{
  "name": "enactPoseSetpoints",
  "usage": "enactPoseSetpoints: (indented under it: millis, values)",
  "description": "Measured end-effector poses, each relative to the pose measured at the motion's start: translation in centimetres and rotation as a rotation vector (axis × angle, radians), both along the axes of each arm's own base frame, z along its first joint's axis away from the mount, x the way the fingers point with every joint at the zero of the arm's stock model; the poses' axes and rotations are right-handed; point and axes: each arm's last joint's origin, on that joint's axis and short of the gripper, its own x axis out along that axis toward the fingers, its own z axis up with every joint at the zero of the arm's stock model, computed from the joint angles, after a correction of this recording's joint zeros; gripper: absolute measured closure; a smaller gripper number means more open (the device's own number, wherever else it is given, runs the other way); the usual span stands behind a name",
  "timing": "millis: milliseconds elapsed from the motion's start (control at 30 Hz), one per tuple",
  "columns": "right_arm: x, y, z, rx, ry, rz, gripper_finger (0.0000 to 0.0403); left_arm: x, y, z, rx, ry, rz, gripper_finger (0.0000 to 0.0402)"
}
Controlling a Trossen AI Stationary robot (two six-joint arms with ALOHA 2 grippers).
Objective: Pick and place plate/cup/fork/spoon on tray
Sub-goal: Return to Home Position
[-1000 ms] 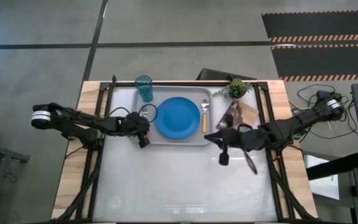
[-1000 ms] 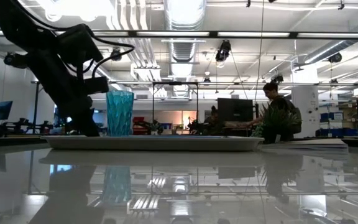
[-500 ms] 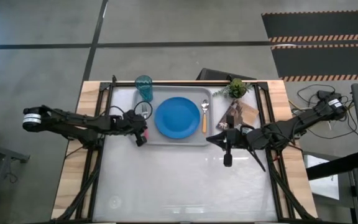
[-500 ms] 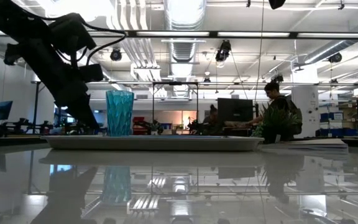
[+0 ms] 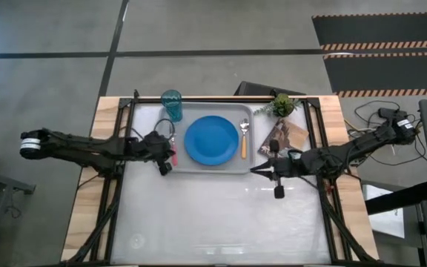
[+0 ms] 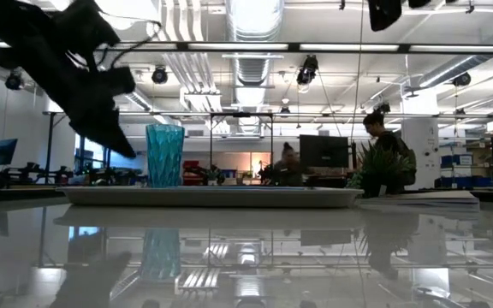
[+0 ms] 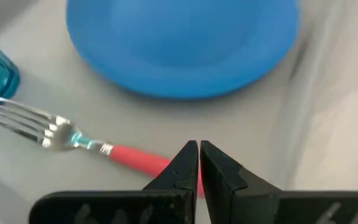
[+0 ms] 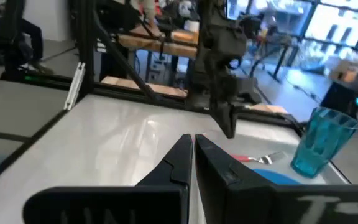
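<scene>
The light-grey tray (image 5: 199,170) lies at the table's far middle. On it lie the blue plate (image 5: 211,139), the orange-handled spoon (image 5: 244,141) to the plate's right, the teal cup (image 5: 172,104) standing at the far left corner, and the pink-handled fork (image 7: 73,137) flat to the plate's left. My left gripper (image 7: 199,152) is shut and empty, hovering above the free end of the fork's handle, at the tray's left rim (image 5: 164,165). My right gripper (image 8: 193,146) is shut and empty above the table, off the tray's near right corner (image 5: 277,191).
A small green potted plant (image 5: 282,104) and a brownish picture card (image 5: 288,135) sit right of the tray. The table's black frame rails run along both sides. The near half of the table is bare white surface.
My left gripper has risen off the tray, while the fork stays lying on the tray. My right gripper has shifted a little toward the table's right edge and its arm has straightened.
</scene>
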Motion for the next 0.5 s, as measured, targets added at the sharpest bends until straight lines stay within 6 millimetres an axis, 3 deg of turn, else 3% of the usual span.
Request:
enactPoseSetpoints:
  millis: [167,300,500]
  values:
    - [-1.6,-1.9,-2.5,-0.063,-0.063,0.054,0.0394,-0.7,-1.1,1.9,-0.016,-0.223,-0.029,0.0402]
    - [-2.5,-3.5,-4.1,-0.084,-0.093,0.092,0.0394,-1.0,-2.2,3.6,0.069,-0.496,-0.159,0.0402]
    - [-3.9,-5.8,-6.0,-0.076,-0.135,0.137,0.0394,-2.5,-2.6,3.1,0.221,-0.670,-0.282,0.0402]
